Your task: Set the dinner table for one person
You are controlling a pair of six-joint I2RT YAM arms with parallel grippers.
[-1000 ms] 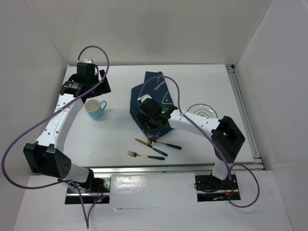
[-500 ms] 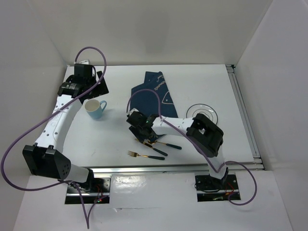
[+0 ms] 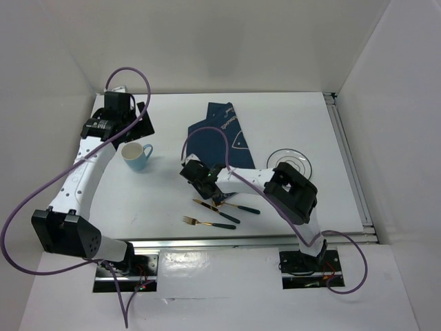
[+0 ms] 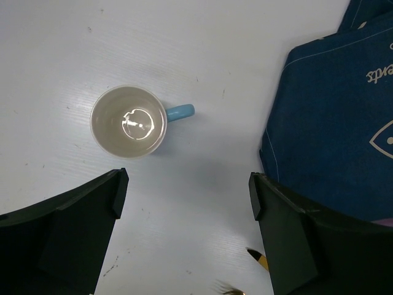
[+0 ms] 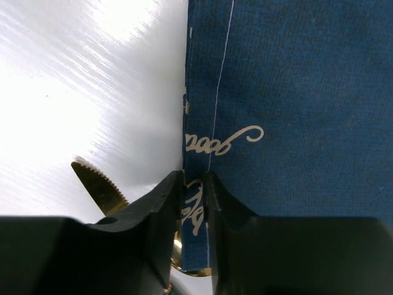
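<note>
Left hand (image 4: 187, 203) spread wide; right hand (image 5: 195, 184) pinched narrow.

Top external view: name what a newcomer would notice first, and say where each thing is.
A skewed navy blue cloth placemat lies mid-table, and the right hand pinches its near edge between its fingers. To its left stands an empty light blue ceramic mug, with the left hand wide open near it. Gold cutlery with dark handles lies toward the near edge of the white dinner table.

White dinner table (image 3: 289, 117), navy white-lettered placemat (image 3: 227, 134), light-blue mug (image 3: 136, 157).
</note>
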